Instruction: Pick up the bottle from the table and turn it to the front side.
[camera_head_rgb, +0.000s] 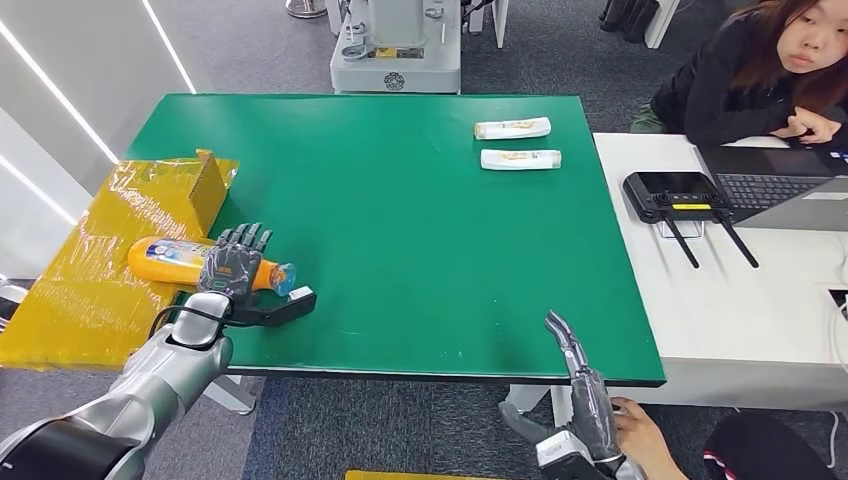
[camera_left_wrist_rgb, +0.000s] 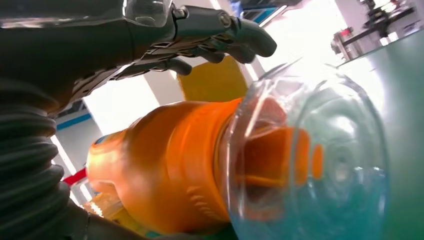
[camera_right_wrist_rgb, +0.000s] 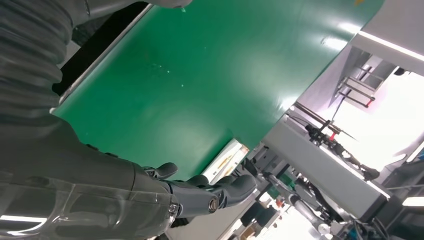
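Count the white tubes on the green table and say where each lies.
2: both lie flat near the far right corner of the green table, one white tube farther off, the other just nearer.

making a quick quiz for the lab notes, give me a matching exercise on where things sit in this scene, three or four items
Things:
1. orange bottle
2. two white tubes
3. black controller
4. right robot hand

Places:
A. white desk beside the laptop
B. far side of the green table
C. under the left robot hand, at the yellow sheet's edge
D. above the green table's near edge

Pairs: 1-C, 2-B, 3-A, 4-D
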